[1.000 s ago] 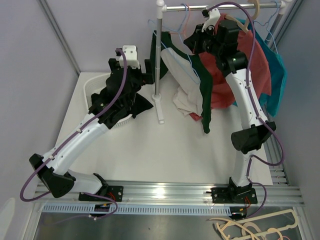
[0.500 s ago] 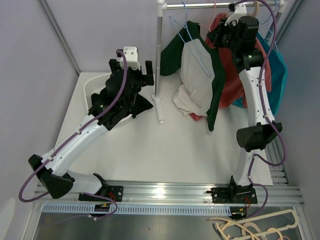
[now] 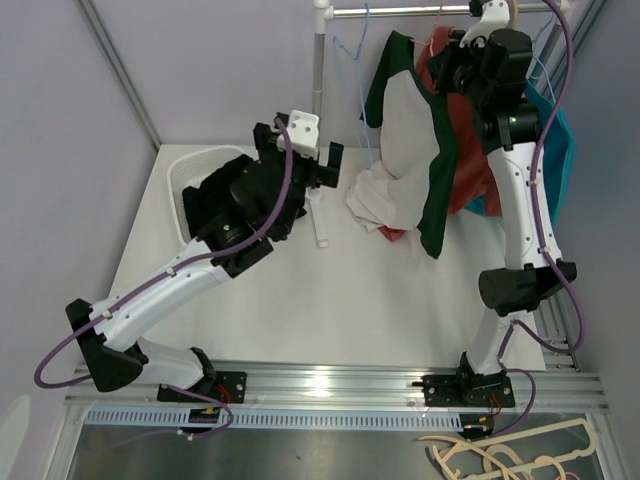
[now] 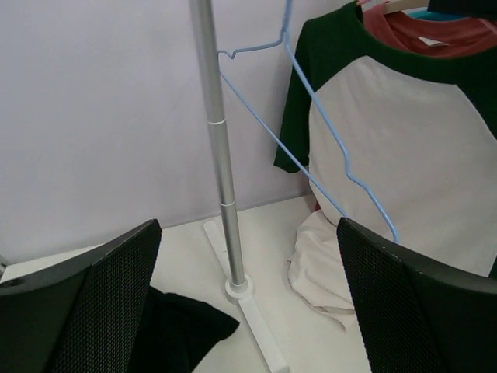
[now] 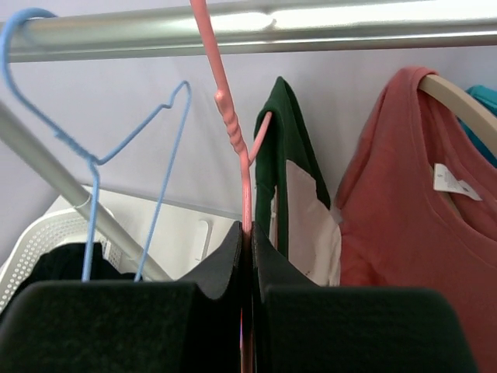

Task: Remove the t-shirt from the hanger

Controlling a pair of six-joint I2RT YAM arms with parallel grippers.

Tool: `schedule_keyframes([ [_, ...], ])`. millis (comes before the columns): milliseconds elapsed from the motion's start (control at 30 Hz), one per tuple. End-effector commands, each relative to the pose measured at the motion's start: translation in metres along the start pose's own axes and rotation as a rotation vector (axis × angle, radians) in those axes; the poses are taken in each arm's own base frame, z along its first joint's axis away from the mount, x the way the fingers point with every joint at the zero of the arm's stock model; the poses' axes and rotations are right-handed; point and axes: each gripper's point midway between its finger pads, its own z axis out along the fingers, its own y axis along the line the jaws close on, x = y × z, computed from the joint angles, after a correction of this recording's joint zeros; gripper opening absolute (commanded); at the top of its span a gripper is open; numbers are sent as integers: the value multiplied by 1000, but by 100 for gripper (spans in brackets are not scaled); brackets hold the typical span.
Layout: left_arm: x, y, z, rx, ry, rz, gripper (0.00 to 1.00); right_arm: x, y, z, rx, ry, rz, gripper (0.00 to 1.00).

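The t-shirt (image 3: 415, 150), cream-bodied with dark green sleeves and collar, hangs on a thin pink hanger (image 5: 233, 132) just under the rack's rail. My right gripper (image 3: 450, 55) is shut on the hanger's neck, its jaws (image 5: 250, 233) pressed together around the pink wire. In the right wrist view the t-shirt (image 5: 283, 155) shows edge-on behind the hanger. My left gripper (image 3: 325, 165) stands wide open by the rack's pole, facing the t-shirt (image 4: 411, 148) from the left. Nothing lies between its fingers (image 4: 101, 311).
The rail (image 5: 256, 27) also carries a bare blue wire hanger (image 4: 311, 101), a red shirt (image 3: 470, 150) on a wooden hanger and a teal shirt (image 3: 555, 150). The upright pole (image 3: 318, 100) stands mid-table beside a crumpled white garment (image 3: 375, 195). A white basket (image 3: 185, 180) holds black clothing.
My right gripper has carried the hanger and t-shirt up and to the right, close under the rail. My left arm has swung right from the basket to the pole, still open.
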Motion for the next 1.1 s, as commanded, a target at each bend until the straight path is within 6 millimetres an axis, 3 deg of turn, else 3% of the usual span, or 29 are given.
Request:
schedule_keyframes([
  [0, -10, -21, -3, 22, -69, 49, 99, -71, 18, -54, -12, -179, -64, 0],
  [33, -11, -27, -5, 44, -76, 48, 100, -60, 16, -53, 9, -150, -66, 0],
  [100, -9, -45, -13, 91, -87, 38, 100, -61, 22, -70, 32, -154, -85, 0],
  [133, -6, -54, -15, 114, -85, 34, 99, -42, 15, -66, 69, -118, -82, 0],
  [167, -2, -63, -17, 135, -80, 38, 99, -48, 15, -82, 94, -137, -79, 0],
  [233, -1, -85, -27, 180, -95, 35, 100, -29, 9, -86, 152, -103, -38, 0],
  [267, -6, -99, -34, 194, -124, 35, 100, -31, 16, -97, 150, -110, -19, 0],
  [333, 0, -113, -42, 195, -138, 59, 100, -22, 18, -104, 176, -92, 8, 0],
  [367, -1, -115, -46, 178, -145, 67, 99, -8, 12, -105, 226, -70, 22, 0],
  [400, 1, -127, -53, 194, -152, 86, 99, -12, 16, -116, 225, -91, 39, 0],
  [433, -1, -129, -56, 192, -160, 71, 99, -7, 24, -119, 219, -86, 40, 0],
  [467, 0, -137, -62, 220, -153, 66, 99, 4, 19, -121, 262, -69, 40, 0],
  [533, 5, -144, -70, 267, -125, 36, 99, 4, 26, -133, 274, -88, 56, 0],
  [567, 8, -149, -77, 295, -119, 22, 100, 4, 24, -138, 296, -102, 68, 0],
  [600, 8, -152, -82, 318, -120, 9, 99, 18, 16, -140, 348, -89, 70, 0],
  [633, 4, -151, -87, 330, -129, -12, 100, 13, 13, -151, 370, -121, 110, 0],
  [700, 12, -163, -101, 372, -140, -14, 100, 25, 4, -157, 441, -120, 142, 0],
  [767, 9, -173, -116, 418, -174, -36, 100, 22, -2, -169, 488, -156, 198, 0],
  [833, 30, -184, -129, 494, -209, 3, 99, 19, -3, -175, 509, -173, 224, 0],
  [867, 25, -180, -134, 503, -244, -22, 100, 15, -2, -180, 516, -192, 244, 0],
  [900, 46, -180, -141, 527, -241, -18, 99, 12, 3, -181, 510, -199, 247, 0],
  [933, 47, -179, -145, 549, -253, -26, 100, 2, 3, -186, 518, -219, 253, 0],
  [1000, 36, -181, -163, 660, -307, -62, 100, -2, 5, -183, 524, -211, 246, 0],
  [1033, 57, -185, -172, 711, -289, -42, 99, -10, 7, -185, 520, -219, 248, 0],
  [1067, 56, -188, -178, 751, -306, -50, 99, -11, 9, -183, 517, -218, 249, 0],
])
